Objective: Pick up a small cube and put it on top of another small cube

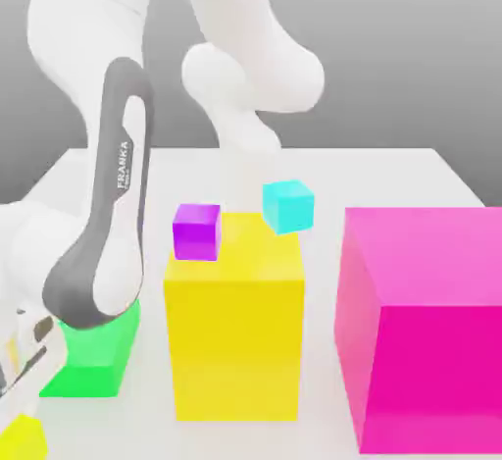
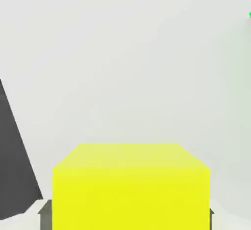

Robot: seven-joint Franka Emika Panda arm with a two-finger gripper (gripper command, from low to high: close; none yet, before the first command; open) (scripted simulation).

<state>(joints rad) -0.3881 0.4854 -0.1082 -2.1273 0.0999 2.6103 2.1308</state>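
"FRANKA" is reading vertically in white letters along the grey panel of the arm [image 1: 103, 213], which is bending down at the exterior view's left. The pincer [image 2: 126, 215] is clenching the small yellow cube [image 2: 131, 187]: in the hand view, dark fingers [image 2: 45, 214] are pressing against two opposite sides of the cube, which is sitting low on the white desk [image 2: 122, 67]. In the exterior view that cube [image 1: 22, 438] is peeking out at the bottom left corner, under the hand, in front of a flat green block [image 1: 93, 355]. No containers are standing on the desk [image 1: 392, 178]. A tall yellow block [image 1: 235, 335] is rising in the middle, just beside the green one, and a big magenta cube [image 1: 426, 326] is standing at the exterior view's right, with a gap of bare desk between them. A small purple cube [image 1: 196, 230] is showing at the tall block's upper left corner and a small cyan cube [image 1: 288, 205] at its upper right; whether they are resting on it or behind it I cannot tell.
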